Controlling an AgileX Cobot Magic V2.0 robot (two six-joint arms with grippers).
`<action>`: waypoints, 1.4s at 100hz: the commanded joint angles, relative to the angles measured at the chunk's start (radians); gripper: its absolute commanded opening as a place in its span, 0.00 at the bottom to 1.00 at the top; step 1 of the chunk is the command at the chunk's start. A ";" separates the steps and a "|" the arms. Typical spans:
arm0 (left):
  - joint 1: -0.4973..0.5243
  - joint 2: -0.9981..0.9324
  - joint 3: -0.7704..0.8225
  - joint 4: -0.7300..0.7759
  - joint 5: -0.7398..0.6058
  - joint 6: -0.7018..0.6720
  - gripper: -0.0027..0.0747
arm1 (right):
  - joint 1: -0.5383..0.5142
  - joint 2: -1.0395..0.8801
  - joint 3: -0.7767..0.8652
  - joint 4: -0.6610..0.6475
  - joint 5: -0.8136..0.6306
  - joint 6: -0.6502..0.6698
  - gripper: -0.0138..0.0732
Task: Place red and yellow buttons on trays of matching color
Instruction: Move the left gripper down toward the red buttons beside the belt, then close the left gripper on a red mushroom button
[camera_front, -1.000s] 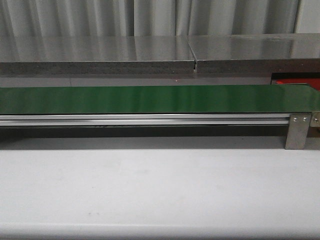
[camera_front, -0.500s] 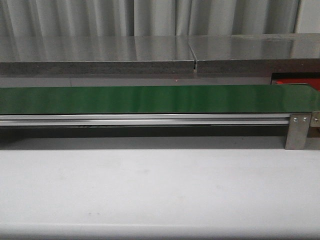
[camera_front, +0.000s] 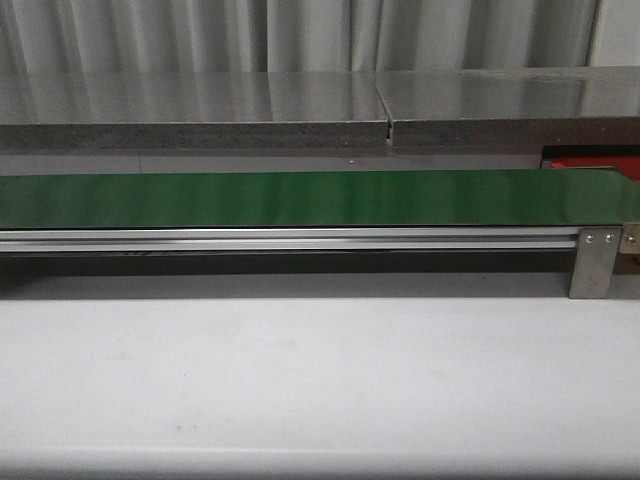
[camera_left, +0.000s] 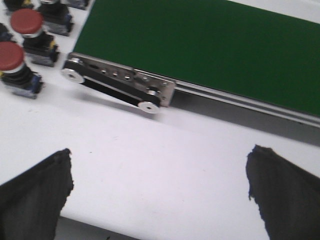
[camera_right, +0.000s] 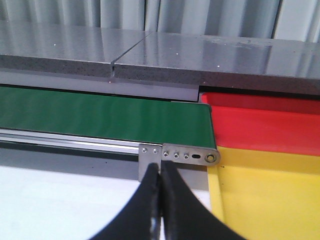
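A long, smooth green belt (camera_front: 300, 198) with a faint sheen runs side to side across the white matte counter (camera_front: 320, 380), carried on a ribbed silver aluminium rail (camera_front: 290, 239). Near the counter's right edge a flat grey metal bracket (camera_front: 595, 263) with two small screws holds the rail up. Behind the belt lies a speckled grey stone-like ledge (camera_front: 200, 135) with a glossy top, split by a narrow seam, and behind that hang pale pleated curtains (camera_front: 180, 35). In the front view no arm appears. The left claw (camera_left: 160, 185) is released: its two black, rough-edged fingertips (camera_left: 42, 187) stand wide apart above bare white counter. Beyond it, at the belt's end, a black drive band (camera_left: 110, 90) loops around two small silver pulleys, and just beside that end red buttons (camera_left: 26, 22) stand on the counter, each a round glossy red mushroom cap on a dark blocky base. The right claw (camera_right: 161, 200) is clenched, its slim, smooth black fingers pressed together and grasping nothing. Beyond it, at the belt's other end, the red tray (camera_right: 265, 125) and the yellow tray (camera_right: 270, 195) sit side by side, touching, both flat, smooth, bright plastic with straight raised edges.
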 joint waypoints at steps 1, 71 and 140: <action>0.081 0.030 -0.081 -0.005 -0.028 -0.022 0.88 | -0.005 -0.014 -0.017 -0.006 -0.084 -0.002 0.02; 0.367 0.637 -0.469 -0.049 0.010 -0.022 0.88 | -0.005 -0.014 -0.017 -0.006 -0.084 -0.002 0.02; 0.379 0.882 -0.661 -0.042 0.070 -0.022 0.88 | -0.005 -0.014 -0.017 -0.006 -0.084 -0.002 0.02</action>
